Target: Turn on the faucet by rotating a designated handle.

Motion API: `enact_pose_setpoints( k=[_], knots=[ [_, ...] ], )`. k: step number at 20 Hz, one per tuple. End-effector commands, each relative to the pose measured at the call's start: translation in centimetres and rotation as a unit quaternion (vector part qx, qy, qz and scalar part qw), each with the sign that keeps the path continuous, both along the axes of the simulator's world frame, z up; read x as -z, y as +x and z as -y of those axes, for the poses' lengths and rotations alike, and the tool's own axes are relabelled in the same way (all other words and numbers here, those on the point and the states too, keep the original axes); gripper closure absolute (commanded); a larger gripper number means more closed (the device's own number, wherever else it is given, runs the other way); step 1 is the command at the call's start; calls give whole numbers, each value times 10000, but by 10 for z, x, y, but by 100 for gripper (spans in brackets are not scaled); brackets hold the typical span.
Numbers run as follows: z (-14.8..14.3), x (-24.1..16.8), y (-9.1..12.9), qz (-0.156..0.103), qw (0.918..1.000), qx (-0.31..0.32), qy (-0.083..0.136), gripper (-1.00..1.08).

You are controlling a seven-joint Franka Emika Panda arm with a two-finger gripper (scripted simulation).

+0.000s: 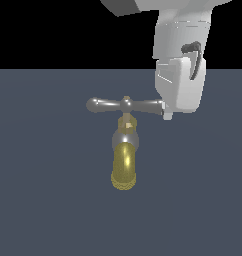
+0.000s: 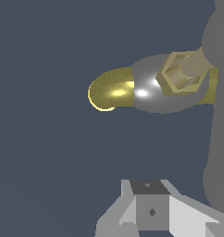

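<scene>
So the faucet (image 1: 125, 150) sits roughly mid-worktop (image 1: 43, 200) in the exterior view, brass spout curling down toward 6 o'clock with the ribbed rim at the end. The handle (image 1: 125, 105) is the silver crossbar on top of the brass stem, lying pretty much level, one arm pointing to 9 o'clock and the other to 3 o'clock from the hub.

The gripper (image 1: 167, 115) has its white body hanging right at the 3 o'clock bulb of that crossbar. From the outside it looks like it's touching or just beside the arm's tip, but the hand's housing covers the actual contact, so I can't say for sure. As for the fingers, honestly can't tell whether they're spread or pressed together: the exterior view hides them behind the hand, and the wrist view only shows one grey finger block (image 2: 151, 208), with the handle as a blurry grey bar along one edge.

My read on progress: the approach looks basically done, the hand is lined up with the end of the bar. The turn itself I'd guess is barely begun, if at all, since the crossbar sits square across. What's left is the real job: pushing that arm around the stem.
</scene>
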State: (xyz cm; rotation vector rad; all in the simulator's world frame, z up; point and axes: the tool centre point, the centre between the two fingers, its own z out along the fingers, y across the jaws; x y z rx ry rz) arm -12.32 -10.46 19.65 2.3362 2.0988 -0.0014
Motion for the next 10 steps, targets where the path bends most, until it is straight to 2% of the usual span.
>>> enact_pose_setpoints(
  k=[1, 5, 10],
  knots=[
    [0, 1, 1, 2, 10000, -17, 2, 108],
    [0, 1, 0, 2, 10000, -17, 2, 108],
    [3, 1, 12, 2, 10000, -17, 2, 108]
  ],
)
